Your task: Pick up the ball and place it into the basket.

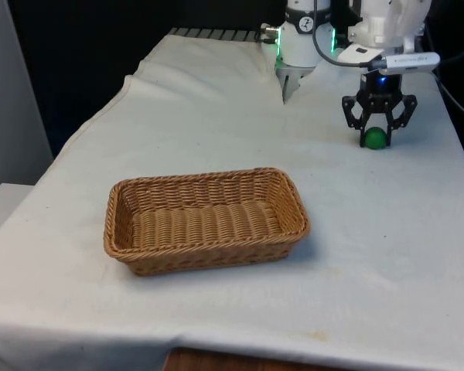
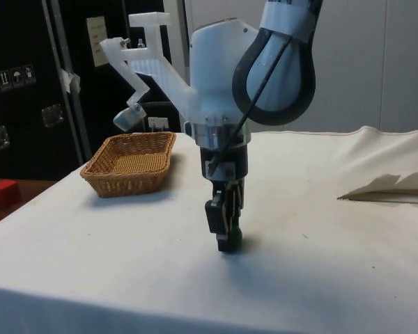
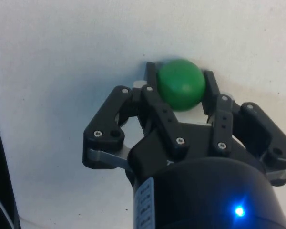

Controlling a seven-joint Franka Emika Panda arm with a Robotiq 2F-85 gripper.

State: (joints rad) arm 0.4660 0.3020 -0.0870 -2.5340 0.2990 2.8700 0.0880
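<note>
On the front view's left, near the camera, the wicker basket [image 1: 206, 220] sits on the white cloth [image 1: 216, 131] with nothing in it; its woven floor is bare from wall to wall. Well apart from it, on the front view's right and toward the far end of the table, the gripper [image 1: 378, 124] is lowered to the cloth with its fingers closed against both sides of the green ball [image 1: 375, 138]. The wrist view confirms the contact: one finger touches each flank of the ball [image 3: 180, 84]. In the side view the ball [image 2: 234, 237] appears to rest on the cloth or just at it, so the lift is judged not yet done. The approach and grasp are complete; lifting, carrying across to the basket [image 2: 132, 162] and releasing remain.
</note>
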